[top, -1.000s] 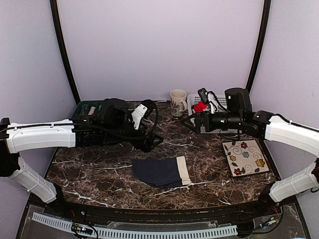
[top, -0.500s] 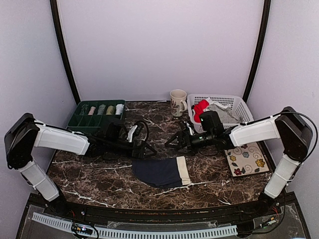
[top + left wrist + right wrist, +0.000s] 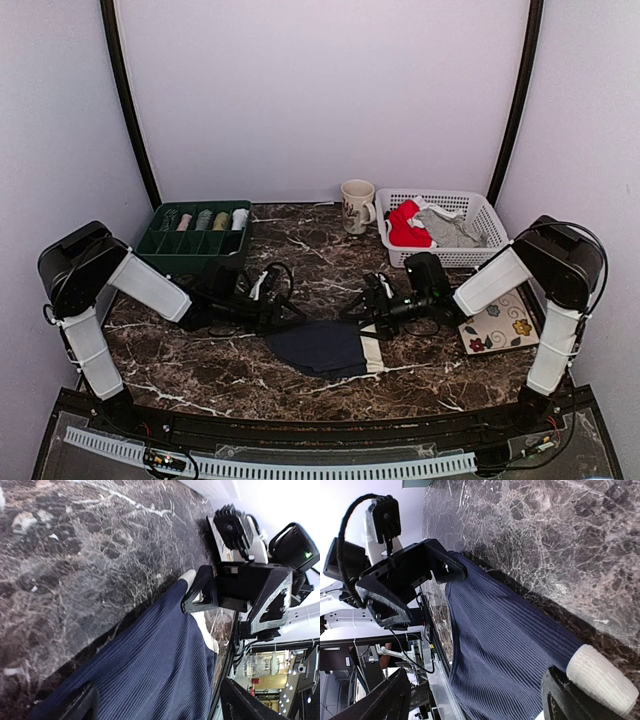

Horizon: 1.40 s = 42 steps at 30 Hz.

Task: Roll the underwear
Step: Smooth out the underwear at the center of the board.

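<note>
Underwear of dark navy ribbed cloth [image 3: 322,348], now flanked left and right by just-lowered jaws. Both wide, holding nothing; far-edge pinch probably next.

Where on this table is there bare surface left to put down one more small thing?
Bare marble lies between the green tray and the mug, and along the near edge on both sides of the navy underwear. The middle is crowded: the left gripper and right gripper are there.

The bench [image 3: 190,345] is dark marble-look stone, polished and veined white. The navy underwear [image 3: 505,645] is matt ribbed knit cloth, its cream waistband [image 3: 600,680] ribbed too; the white basket [image 3: 455,256] looks like perforated plastic.
</note>
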Available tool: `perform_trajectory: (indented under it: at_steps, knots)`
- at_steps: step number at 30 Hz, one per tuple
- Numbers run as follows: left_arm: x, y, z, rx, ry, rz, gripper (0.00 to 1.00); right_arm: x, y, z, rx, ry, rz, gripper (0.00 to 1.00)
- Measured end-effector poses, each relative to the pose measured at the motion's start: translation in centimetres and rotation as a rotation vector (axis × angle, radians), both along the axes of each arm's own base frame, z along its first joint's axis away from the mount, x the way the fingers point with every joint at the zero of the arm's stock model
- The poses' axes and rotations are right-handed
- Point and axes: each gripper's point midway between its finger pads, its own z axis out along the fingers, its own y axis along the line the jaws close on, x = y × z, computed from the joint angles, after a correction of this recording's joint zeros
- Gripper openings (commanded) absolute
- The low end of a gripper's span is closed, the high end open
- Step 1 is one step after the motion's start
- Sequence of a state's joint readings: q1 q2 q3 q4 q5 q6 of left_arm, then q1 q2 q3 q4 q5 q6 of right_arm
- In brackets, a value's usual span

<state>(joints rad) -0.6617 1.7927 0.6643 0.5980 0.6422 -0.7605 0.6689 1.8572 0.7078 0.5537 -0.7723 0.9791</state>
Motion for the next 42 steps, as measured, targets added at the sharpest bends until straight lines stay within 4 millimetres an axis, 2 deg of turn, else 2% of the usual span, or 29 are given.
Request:
perform_trajectory:
  at_steps: [11,15,18,22,24,26,29,33,38,42]
  knots:
    - [0.3,2.2,-0.1,-0.067,-0.017,0.056,0.85,-0.3,-0.5,0.0,0.035,-0.061,0.030,0.87]
    - [-0.3,2.1,0.5,-0.036,-0.030,0.024,0.84,-0.8,0.0,0.8,0.009,-0.073,0.083,0.88]
    - [-0.8,1.1,2.5,-0.031,-0.077,-0.028,0.84,-1.2,0.8,2.7,0.019,-0.102,0.127,0.88]
    - [-1.7,0.2,5.8,-0.061,-0.157,-0.073,0.84,-3.0,2.1,6.3,0.059,-0.159,0.223,0.88]
    - [-1.9,0.1,6.6,-0.069,-0.177,-0.076,0.84,-4.1,2.5,7.5,0.081,-0.173,0.265,0.88]
    - [-1.9,0.4,7.0,-0.070,-0.190,-0.063,0.84,-5.2,3.1,7.9,0.093,-0.168,0.302,0.88]
    - [-1.8,0.8,6.7,-0.051,-0.188,-0.040,0.84,-7.4,4.0,7.3,0.102,-0.131,0.364,0.88]
    - [-1.7,1.2,5.9,-0.021,-0.173,-0.019,0.83,-8.9,5.1,5.1,0.102,-0.059,0.408,0.88]
    - [-1.7,1.5,5.3,0.003,-0.161,-0.008,0.82,-9.5,4.7,0.2,0.058,0.053,0.392,0.87]
    - [-2.0,2.0,4.2,0.029,-0.143,0.002,0.81,-9.6,4.5,0.3,0.122,0.062,0.387,0.86]
